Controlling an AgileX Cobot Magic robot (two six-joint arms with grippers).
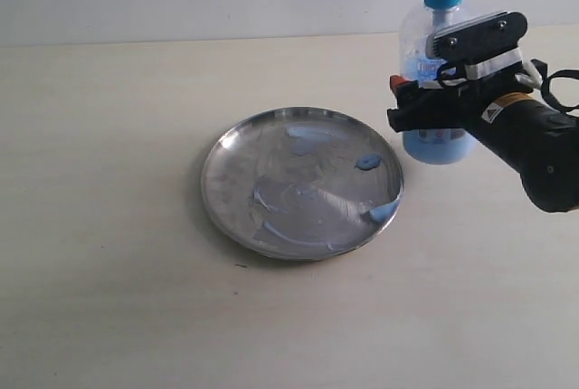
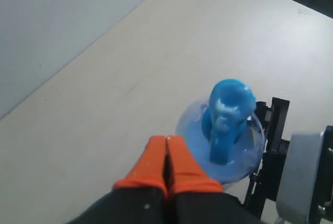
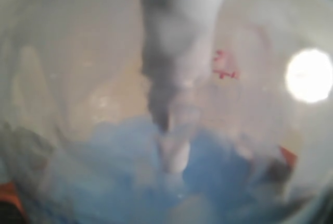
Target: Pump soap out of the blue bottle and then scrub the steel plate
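Exterior view: the round, shiny steel plate (image 1: 231,190) lies near the middle of the pale table (image 1: 109,226), streaked with whitish-blue smears and blobs of soap (image 1: 367,162). The tall, clear-plastic blue bottle (image 1: 418,41) with its bright blue pump is held upright on the right, toward the table's far edge, just beside the plate. The right gripper (image 1: 421,81) has its jaws spread wide on either side of the bottle's body, clasping it.

Left wrist view: the left gripper (image 2: 167,146) hangs above the bottle, near its pump head (image 2: 229,114). Its orange fingertips are pressed together and hold nothing.

Right wrist view: only the bottle's blurred clear wall, its dip tube (image 3: 177,52), light blue liquid and bits of the gripper's orange fingertips show.
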